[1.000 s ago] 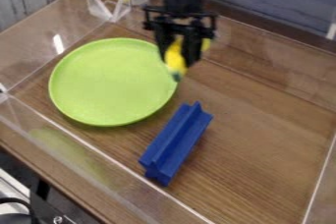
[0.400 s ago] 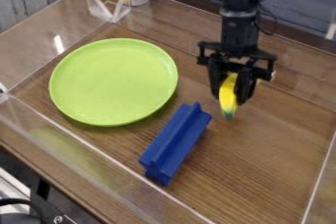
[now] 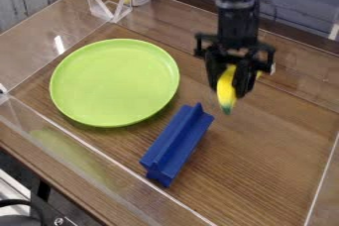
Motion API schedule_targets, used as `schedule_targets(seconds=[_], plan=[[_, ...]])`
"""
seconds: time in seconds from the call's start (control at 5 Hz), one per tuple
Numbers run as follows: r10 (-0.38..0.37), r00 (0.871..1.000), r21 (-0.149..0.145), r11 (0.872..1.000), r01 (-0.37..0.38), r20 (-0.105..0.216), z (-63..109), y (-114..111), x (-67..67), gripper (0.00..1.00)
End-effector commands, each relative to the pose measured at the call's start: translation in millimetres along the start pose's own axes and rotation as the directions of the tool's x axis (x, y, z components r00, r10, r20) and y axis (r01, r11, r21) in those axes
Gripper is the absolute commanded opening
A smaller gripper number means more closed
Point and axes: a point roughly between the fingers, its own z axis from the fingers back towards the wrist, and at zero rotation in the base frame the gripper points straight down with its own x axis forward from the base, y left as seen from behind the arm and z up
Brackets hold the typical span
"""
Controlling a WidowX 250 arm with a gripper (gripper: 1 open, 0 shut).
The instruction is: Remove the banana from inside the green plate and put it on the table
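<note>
Pincer [image 3: 227, 93] shut, pointing down.

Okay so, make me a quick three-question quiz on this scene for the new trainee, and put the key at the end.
1. Multiple choice: where is the banana? A) on the green plate B) in the gripper C) under the blue block
2. True or false: the green plate holds nothing.
3. Fill in: the long block beside the plate is ____.
Key: 1 B; 2 true; 3 blue
</note>
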Motion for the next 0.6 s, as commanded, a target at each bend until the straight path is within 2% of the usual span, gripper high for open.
schedule_targets(seconds=[0.0, 0.2, 0.4], plan=[[-0.013, 0.999, 0.008, 1.0, 0.013, 0.052, -1.5, 2.2, 5.0, 0.0], [-0.007, 0.999, 0.012, 1.0, 0.007, 0.033, -20.7, 8.3, 11.2, 0.0], [-0.004, 0.998, 0.012, 1.0, 0.003, 0.058, -14.1, 12.1, 13.1, 0.0]])
